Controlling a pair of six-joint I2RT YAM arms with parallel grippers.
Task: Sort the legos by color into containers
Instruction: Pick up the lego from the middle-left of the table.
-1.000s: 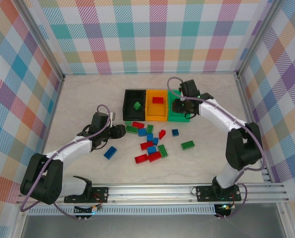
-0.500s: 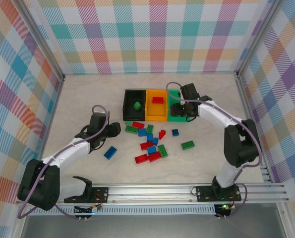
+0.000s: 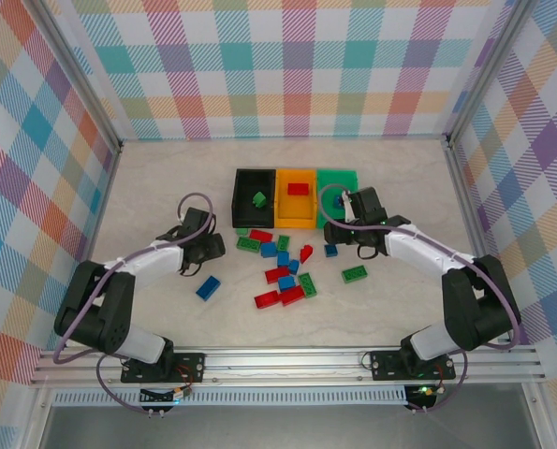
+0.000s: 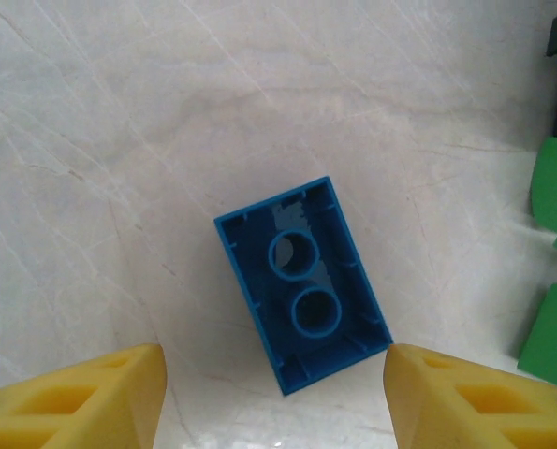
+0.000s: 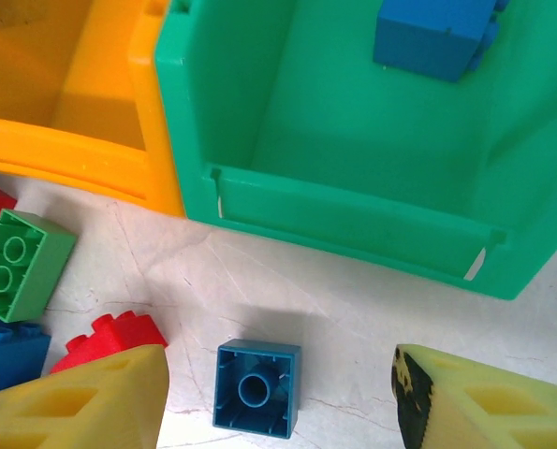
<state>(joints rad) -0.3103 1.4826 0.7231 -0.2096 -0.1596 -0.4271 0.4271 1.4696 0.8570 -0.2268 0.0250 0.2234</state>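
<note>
**Right arm backs away from the green bin; both claws spread over blue bricks**

Since half a second ago the right arm has drawn back toward the near edge. The right claw had hung over the green bin and now sits just in front of that bin's near wall. Its fingers are wide apart and hold nothing. A small square blue brick lies hollow side up on the tabletop between them, touching neither finger. The left arm has folded in, its elbow now farther from the left wall. The left claw points down at a rectangular blue brick. This claw is also spread wide and empty. The brick lies underside up and turned at an angle between the fingers, apart from the main scatter.

The three bins stand joined in a row. The black bin on the left holds a green brick. The orange bin in the middle holds a red brick. The green bin on the right holds a blue block near its middle. The loose bricks, in red, green and blue, lie scattered on the tabletop just in front of the bins, between the two claws.
</note>
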